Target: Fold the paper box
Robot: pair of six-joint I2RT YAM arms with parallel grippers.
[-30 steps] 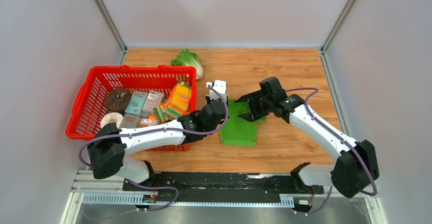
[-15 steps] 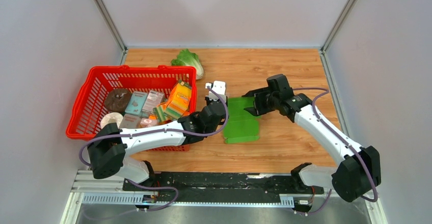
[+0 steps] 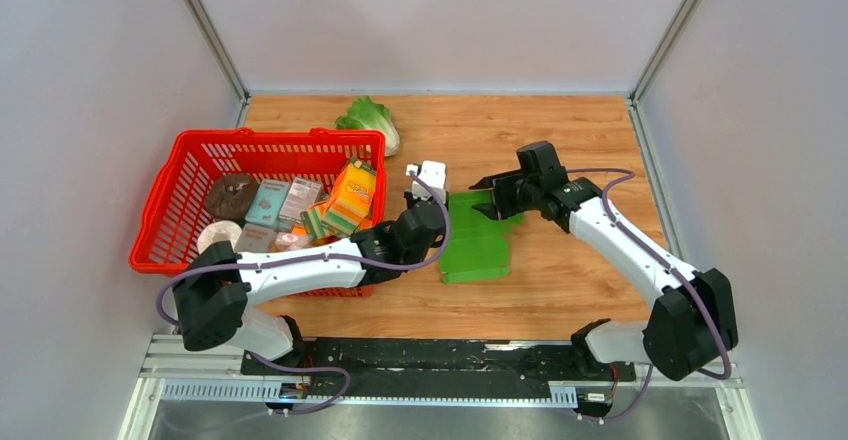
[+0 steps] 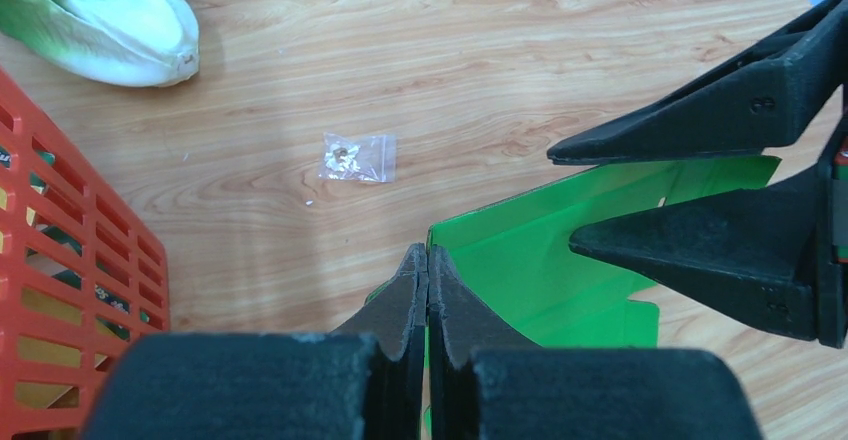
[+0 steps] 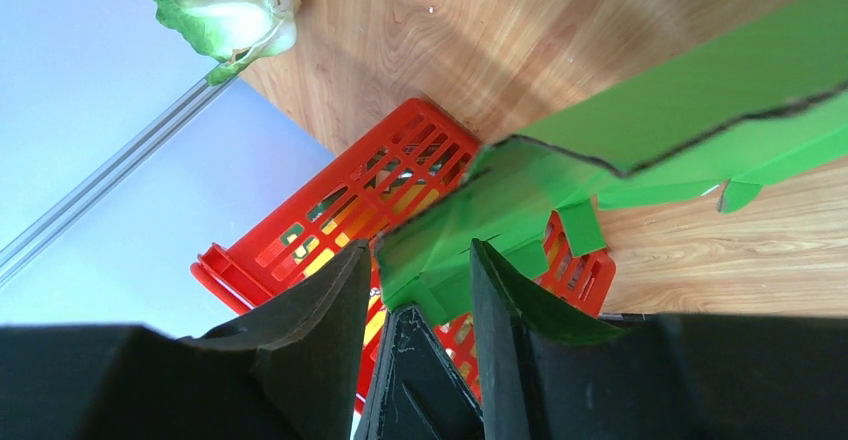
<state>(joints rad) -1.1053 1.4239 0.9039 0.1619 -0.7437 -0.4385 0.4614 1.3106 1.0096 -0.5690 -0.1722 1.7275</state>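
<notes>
A: Paper box (image 3: 476, 252) lies part-folded on the desk (image 3: 570, 140), between the arms.
B: We see the right hand (image 3: 481, 198) has moved to its far flap (image 5: 440, 250). Its fingers are half spread and narrowing round it.
A: Left hand (image 4: 428, 260) is pressed together at the left edge. We cannot tell if it's pinching card.
B: We'd say the flap fold is starting.

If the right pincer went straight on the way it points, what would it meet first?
The paper box: its raised green flap sits between the open jaws of the right pincer, so it would probably push into that card first.
</notes>
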